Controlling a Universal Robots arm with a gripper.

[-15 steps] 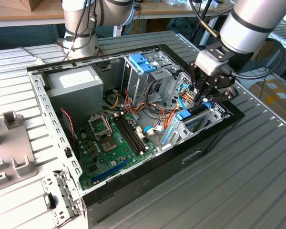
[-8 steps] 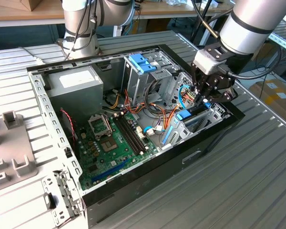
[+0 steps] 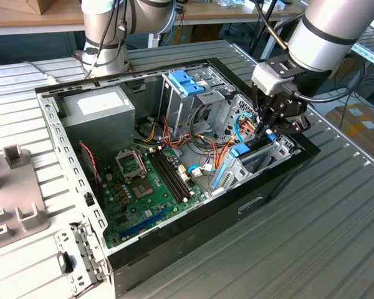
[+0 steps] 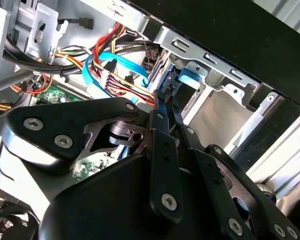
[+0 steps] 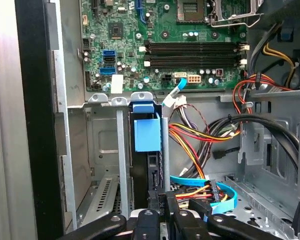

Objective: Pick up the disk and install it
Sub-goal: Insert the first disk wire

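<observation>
Exterior view, case: an open computer case (image 3: 174, 249) lies on its side on a ribbed metal table (image 3: 311, 237), its green circuit board (image 3: 153, 187) facing up.
Exterior view, power box: a grey box with a pale sticker (image 3: 100, 109) sits in the case corner toward the exterior view's left.
Exterior view, upper cage: a metal cage topped by a light-blue bracket (image 3: 186, 82) stands at the far side of the case.
Exterior view, arm: the arm comes in from the exterior view's right, and its gripper (image 3: 269, 129) reaches down into the case at the drive bay near the front wall.
Exterior view, disk: the disk (image 3: 249, 156) stands on edge in that bay, a blue tab at its end, just below the gripper.

Second wrist view, gripper: the black fingers (image 4: 162, 107) run close together, narrowed to a thin gap, with their tips at the blue tab of the disk (image 4: 187, 75); whether they pinch it cannot be told.
Second wrist view, cables: red, yellow and light-blue cables (image 4: 110, 67) bunch just beside the fingers.

First wrist view, disk: the disk (image 5: 152, 170) sits upright in a slot of the grey bay (image 5: 102, 150), its blue tab toward the circuit board (image 5: 160, 45).
First wrist view, gripper: the gripper (image 5: 162, 205) meets the dark end of the disk.
First wrist view, cables: a light-blue flat cable (image 5: 215, 187) curls beside the fingertips.
</observation>
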